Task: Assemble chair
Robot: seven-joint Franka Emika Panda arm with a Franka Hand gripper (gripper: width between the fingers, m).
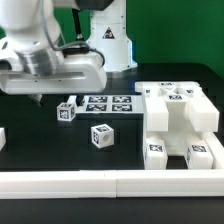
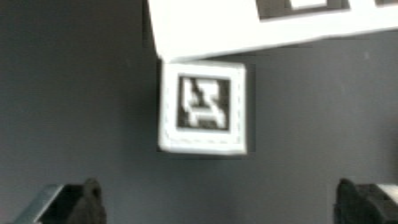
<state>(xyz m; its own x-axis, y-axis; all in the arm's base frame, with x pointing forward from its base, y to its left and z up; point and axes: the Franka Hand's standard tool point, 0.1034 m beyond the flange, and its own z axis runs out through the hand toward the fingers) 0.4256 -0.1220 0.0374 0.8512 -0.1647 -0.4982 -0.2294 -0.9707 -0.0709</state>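
Hand [image 2: 217, 205] is hovering fingers-apart, empty, over small chair block [image 2: 205, 108] lying on desk [image 2: 71, 100] just beside marker board [image 2: 240, 40]; probably light, rigid, slick plastic, so it's needing a square pinch across flat sides.

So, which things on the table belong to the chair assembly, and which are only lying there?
For the job:
- large white chair block
- two tagged pieces in front of it
- two small tagged cubes
- gripper, open and holding nothing

Not for the job:
- marker board
- white border rail
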